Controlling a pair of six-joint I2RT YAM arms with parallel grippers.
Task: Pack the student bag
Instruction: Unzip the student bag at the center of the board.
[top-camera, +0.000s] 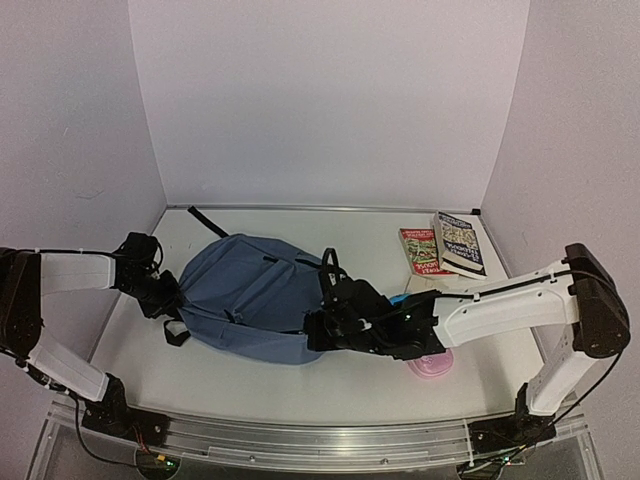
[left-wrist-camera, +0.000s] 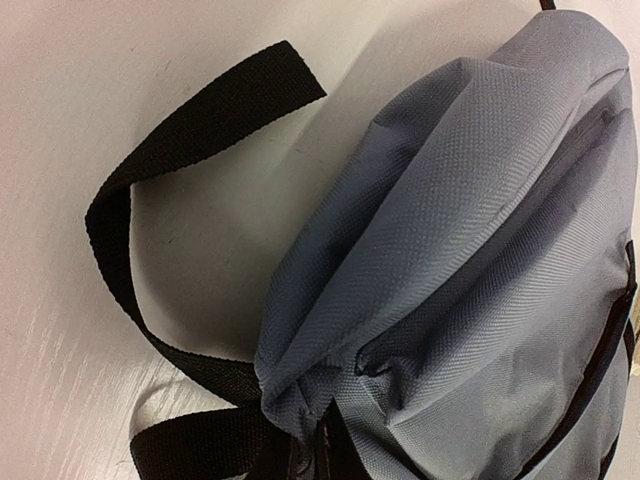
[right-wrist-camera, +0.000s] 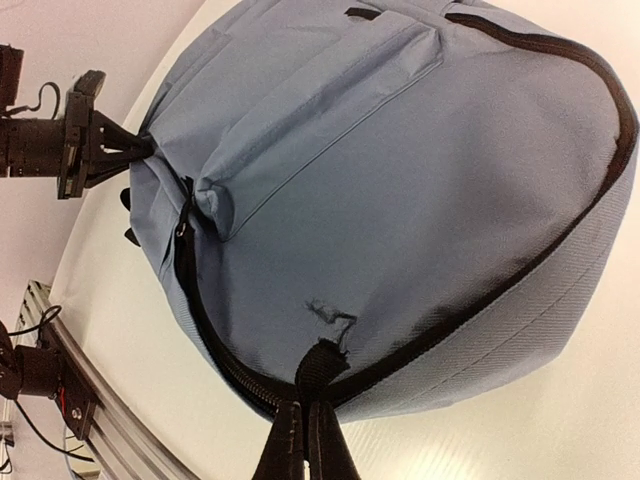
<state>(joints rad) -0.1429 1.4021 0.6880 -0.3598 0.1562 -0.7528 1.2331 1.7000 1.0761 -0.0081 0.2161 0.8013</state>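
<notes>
Flat on its back, the soft slate-blue fabric backpack (top-camera: 250, 295) lies across the left-middle of the white table (top-camera: 250, 385), stretched between the two arms. Its woven cloth is creased and bunched at the left end, where a black webbing strap (left-wrist-camera: 120, 210) loops out onto the table. A black zip line (right-wrist-camera: 560, 220) curves round the bulging body, and a flat front pocket (right-wrist-camera: 330, 90) sits above it. The left gripper (top-camera: 170, 298) has its fingers pinched closed on the bunched cloth. The right gripper (right-wrist-camera: 308, 405) is clamped on a small black tab (right-wrist-camera: 322, 362) beside the zip. Two paperback books (top-camera: 440, 248) lie near the far right corner, well apart from the backpack.
</notes>
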